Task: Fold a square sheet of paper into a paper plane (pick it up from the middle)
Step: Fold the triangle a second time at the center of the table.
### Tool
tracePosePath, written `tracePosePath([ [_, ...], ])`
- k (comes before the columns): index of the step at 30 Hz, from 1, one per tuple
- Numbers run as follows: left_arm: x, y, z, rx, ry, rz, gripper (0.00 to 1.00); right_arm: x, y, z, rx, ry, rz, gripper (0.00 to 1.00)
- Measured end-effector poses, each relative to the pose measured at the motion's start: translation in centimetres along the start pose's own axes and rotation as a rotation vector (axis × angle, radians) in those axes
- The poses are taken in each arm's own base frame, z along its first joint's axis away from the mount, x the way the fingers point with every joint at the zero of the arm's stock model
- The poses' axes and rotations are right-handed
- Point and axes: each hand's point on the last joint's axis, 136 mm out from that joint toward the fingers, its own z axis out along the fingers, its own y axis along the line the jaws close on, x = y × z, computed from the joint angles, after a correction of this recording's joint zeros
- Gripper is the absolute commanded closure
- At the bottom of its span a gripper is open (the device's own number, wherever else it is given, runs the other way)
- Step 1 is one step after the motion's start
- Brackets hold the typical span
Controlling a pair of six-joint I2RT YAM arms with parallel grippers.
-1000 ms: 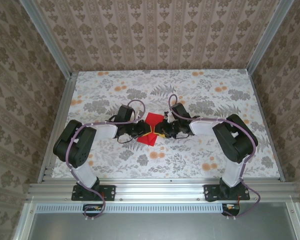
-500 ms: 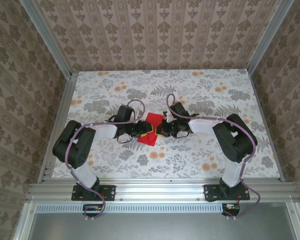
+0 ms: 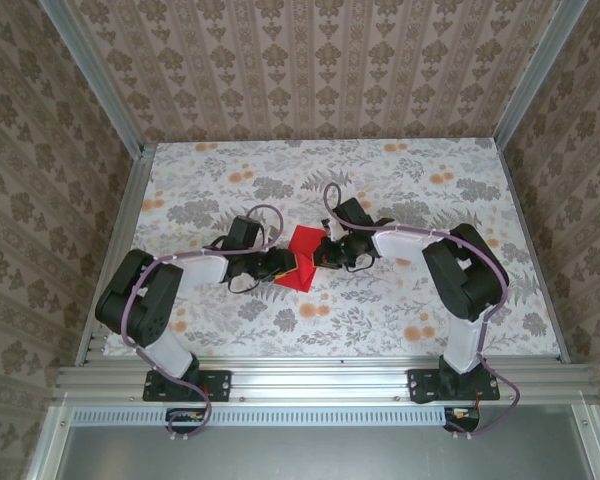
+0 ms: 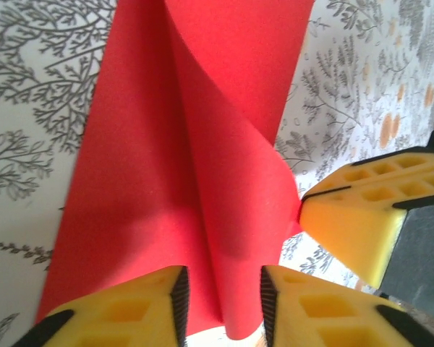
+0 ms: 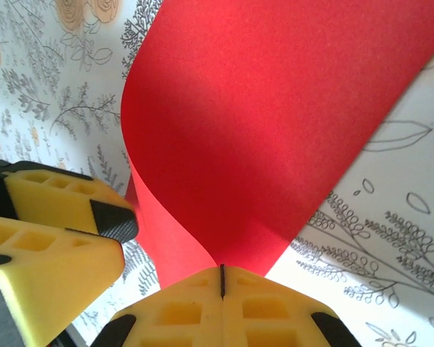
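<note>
Our right fingers (image 5: 222, 280), yellow blocks with black pads, are pressed together at the bottom of the right wrist view. They pinch one edge of the thin, bright red square sheet of paper (image 5: 275, 108), which fans up from the pinch toward the upper right of that frame and bows in a curve along its left side. Our left fingers (image 4: 269, 303), yellow as well, stand parted at the bottom of the left wrist view. A raised curl of the red sheet runs down from the top centre of that frame into the gap between them, and we cannot tell whether either pad touches it. To the left of the curl the sheet lies flat on the white counter printed with grey leaves and orange flowers (image 4: 22, 108). At the right edge of that frame the right fingers meet the sheet's side edge, and in the right wrist view the left fingers sit at the lower left, just beside the sheet. In the top view the sheet lies at the centre of the frame, the left fingers on its left and the right fingers on its right. Both arms reach inward from the near edge, and patterned brown walls (image 3: 310, 70) close in the counter.
</note>
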Motion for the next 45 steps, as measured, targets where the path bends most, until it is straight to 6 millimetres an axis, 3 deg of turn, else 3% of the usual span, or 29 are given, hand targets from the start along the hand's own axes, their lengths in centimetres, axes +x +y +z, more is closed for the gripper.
tracePosePath([
  [6, 0.6, 1.2, 0.0, -0.051, 0.019, 0.002, 0.84, -0.4, -0.3, 0.1, 0.029, 0.002, -0.029, 1.00],
  [13, 1.5, 2.2, -0.1, -0.107, 0.064, 0.012, 0.90, -0.7, -0.7, 0.2, 0.054, -0.006, -0.041, 1.00],
  [27, 2.0, 2.4, -0.1, -0.155, 0.116, 0.063, 0.93, -0.8, -2.0, 1.2, 0.098, 0.001, -0.048, 1.00],
  [45, 2.6, 3.0, 0.2, -0.185, 0.155, 0.085, 0.96, -2.1, -1.5, 1.5, 0.097, -0.006, -0.084, 1.00],
])
